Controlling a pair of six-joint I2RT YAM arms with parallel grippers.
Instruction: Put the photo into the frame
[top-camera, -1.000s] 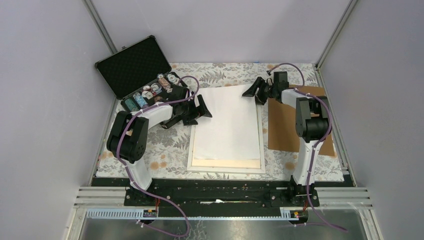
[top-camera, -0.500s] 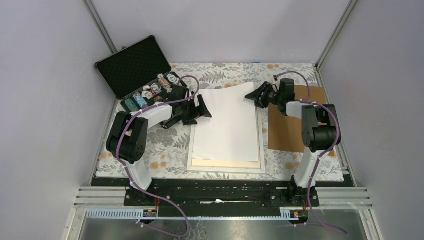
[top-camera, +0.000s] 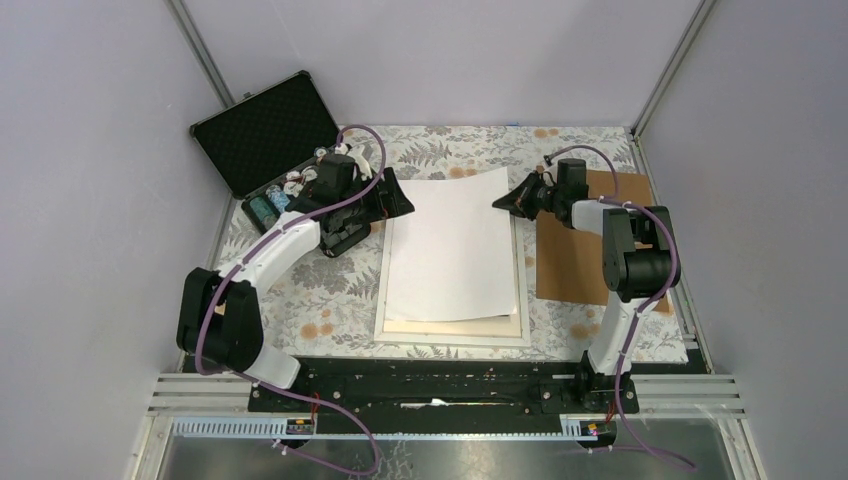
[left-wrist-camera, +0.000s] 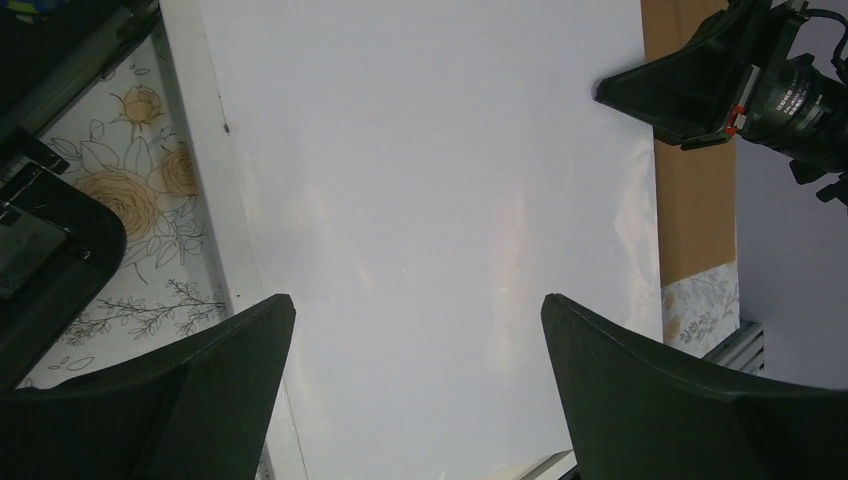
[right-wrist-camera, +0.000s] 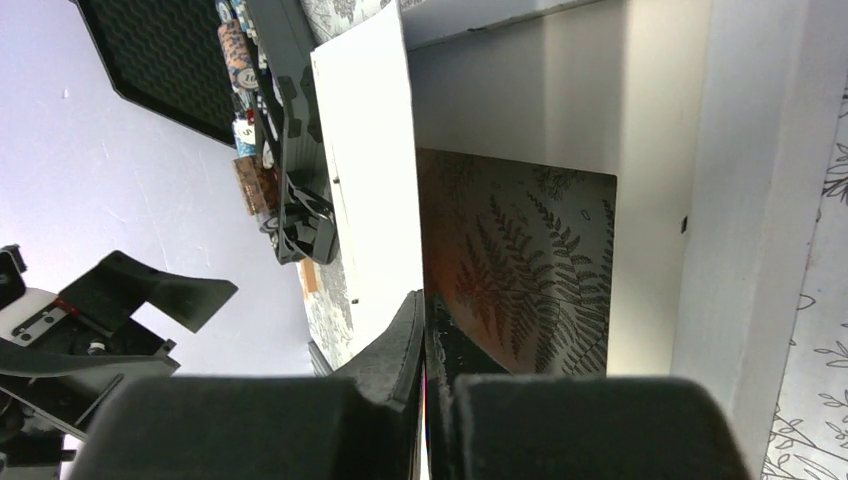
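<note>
Photo (top-camera: 452, 245) white-side up, corner lifted, over white frame (top-camera: 523, 285).

Desk closed in by plain walls on three sides

The desk (top-camera: 330, 290) is covered with a pale cloth (top-camera: 450, 145) printed with ferns and orange flowers. It is enclosed by smooth lilac-grey panels: a far wall (top-camera: 430, 60), a left wall (top-camera: 90, 200) and a right wall (top-camera: 760, 200), joined at the far corners by slanting metal posts (top-camera: 212, 60). A ribbed aluminium rail (top-camera: 200, 392) is fixed along the near edge, with a dull metal sheet (top-camera: 450, 458) nearer still. Everything is lit evenly and softly.
</note>
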